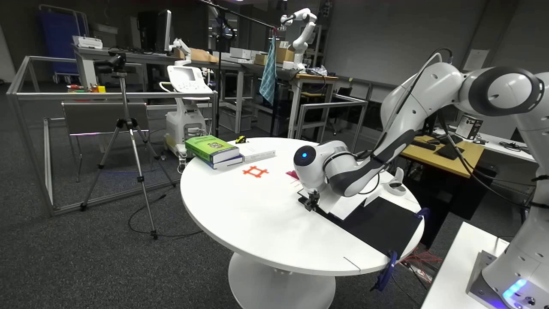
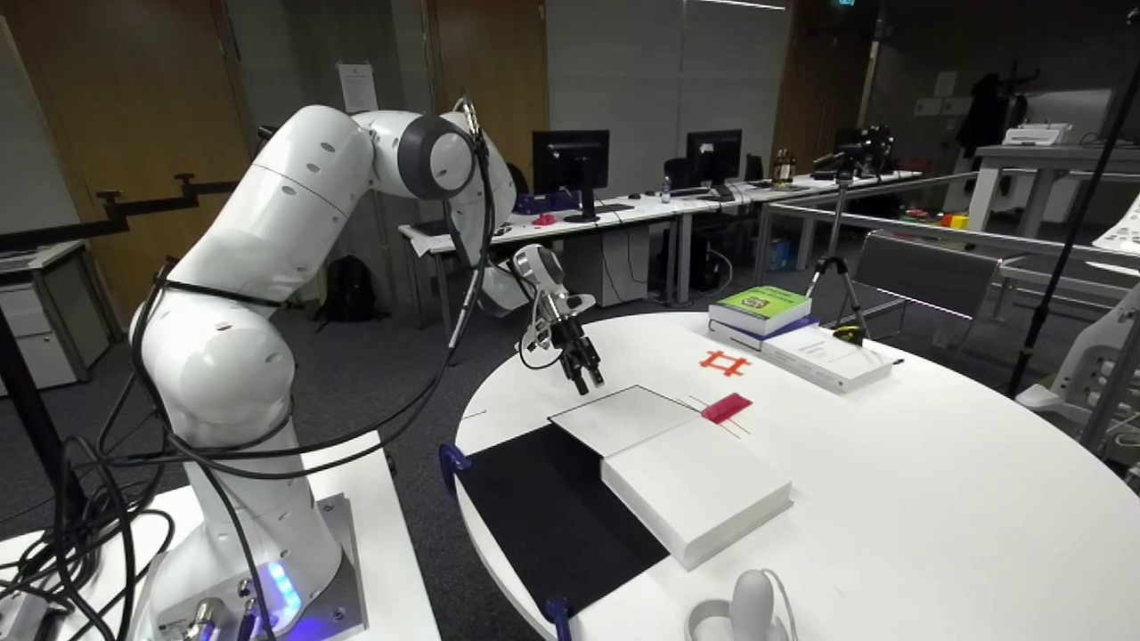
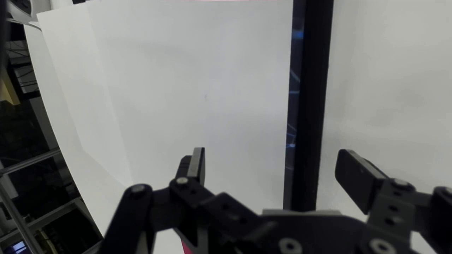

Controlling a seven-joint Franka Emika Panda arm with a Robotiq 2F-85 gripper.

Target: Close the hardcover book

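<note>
In an exterior view, the hardcover book [image 2: 699, 488] is lying open, bordering the black mat [image 2: 550, 523]. Behind it, the gripper [image 2: 589, 385] is hovering by the cover's edge, fingers [image 3: 196, 165] standing wide; stacked books [image 2: 760, 310] are resting farther off.

I can't read a single word, brand or number from here. I see dark print on the cover of the green book [image 2: 761, 307], faint marks on a side of the white book [image 2: 826, 356] near it, and lettering on the wall sheet [image 2: 357, 87], all too small.
</note>
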